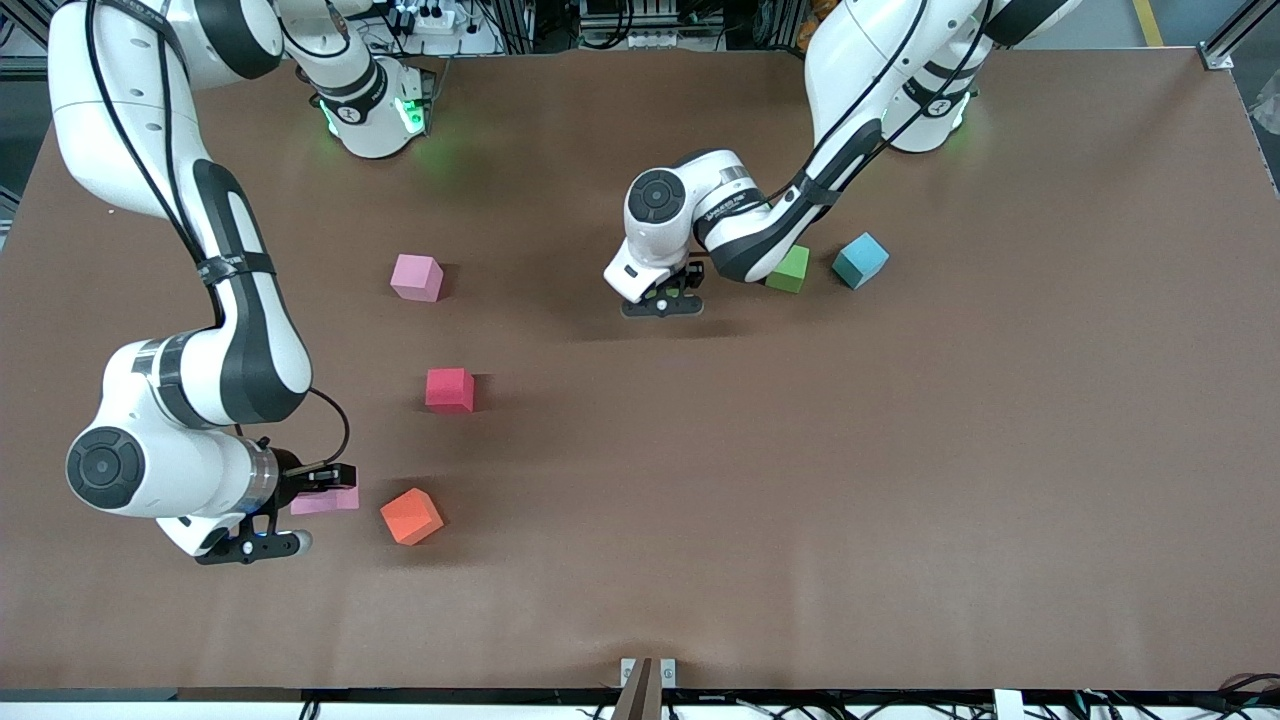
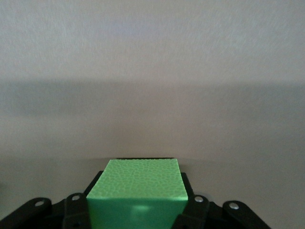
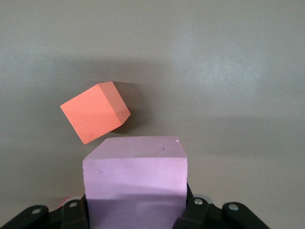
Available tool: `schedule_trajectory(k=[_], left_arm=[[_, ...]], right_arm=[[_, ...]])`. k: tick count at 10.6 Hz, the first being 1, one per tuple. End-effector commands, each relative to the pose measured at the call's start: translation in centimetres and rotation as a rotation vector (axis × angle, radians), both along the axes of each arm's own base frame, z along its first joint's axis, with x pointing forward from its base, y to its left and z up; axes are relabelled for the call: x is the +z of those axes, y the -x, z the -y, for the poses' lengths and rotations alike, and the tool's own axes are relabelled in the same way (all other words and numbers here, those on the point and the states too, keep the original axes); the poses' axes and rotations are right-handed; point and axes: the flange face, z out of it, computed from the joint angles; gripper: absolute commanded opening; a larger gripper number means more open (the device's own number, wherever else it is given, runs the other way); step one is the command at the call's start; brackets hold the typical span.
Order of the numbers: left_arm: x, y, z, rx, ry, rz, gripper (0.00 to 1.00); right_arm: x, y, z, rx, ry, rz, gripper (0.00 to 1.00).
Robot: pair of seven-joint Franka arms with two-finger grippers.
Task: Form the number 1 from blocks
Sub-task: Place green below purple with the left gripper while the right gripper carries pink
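Note:
My right gripper [image 1: 305,502] [image 3: 136,207] is shut on a pink block [image 1: 328,501] [image 3: 135,176], high over the table beside the orange block [image 1: 411,516] [image 3: 94,112]. My left gripper [image 1: 663,298] [image 2: 138,212] is shut on a green block [image 2: 137,188] over the table's middle; in the front view the hand hides that block. A second green block [image 1: 790,269] and the light blue block [image 1: 860,259] lie toward the left arm's end. Another pink block [image 1: 417,277] and the red block [image 1: 449,389] lie toward the right arm's end. No purple block is in view.
The brown table [image 1: 900,480] is bare apart from the blocks. The left arm's forearm [image 1: 770,235] hangs just over the loose green block. A small clamp [image 1: 647,680] sits at the table's edge nearest the front camera.

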Motion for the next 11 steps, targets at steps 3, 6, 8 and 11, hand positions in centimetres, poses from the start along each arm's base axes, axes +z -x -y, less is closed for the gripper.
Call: schedule_trajectory(k=[3, 6, 8, 11], left_arm=[[0.4, 1.0, 0.5, -0.003, 0.011, 0.0, 0.0], [0.6, 0.6, 0.6, -0.01, 0.02, 0.008, 0.0], [0.4, 0.6, 0.7, -0.018, 0.019, 0.013, 0.0], [1.1, 0.6, 1.5, -0.014, 0.042, 0.019, 1.0]], right_arm=[[0.6, 0.5, -2.9, -0.057, 0.005, -0.003, 0.0], [0.2, 1.2, -7.0, -0.06, 0.009, 0.0, 0.0], [0.2, 1.6, -9.4, -0.069, 0.011, 0.009, 0.0], [0.2, 2.0, -11.0, -0.046, 0.015, 0.012, 0.0]])
